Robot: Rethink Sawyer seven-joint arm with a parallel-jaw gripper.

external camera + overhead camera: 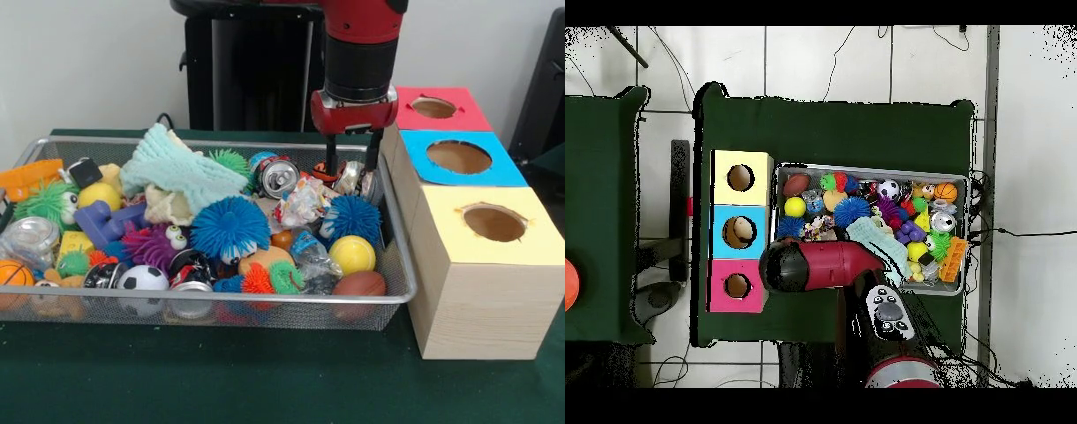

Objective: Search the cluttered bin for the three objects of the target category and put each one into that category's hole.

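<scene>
Arm (pixel 827 266) hides end effector overhead; orange toy (pixel 26 177) cut by left edge

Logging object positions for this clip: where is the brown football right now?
In the front view, the brown football lies in the wire bin's near right corner, just below the yellow ball, beside the yellow-topped box.

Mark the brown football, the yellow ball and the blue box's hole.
brown football (pixel 359 283), front view, middle of its side.
yellow ball (pixel 352 254), front view, centre of its face.
blue box's hole (pixel 459 157), front view, middle of the opening.
</scene>
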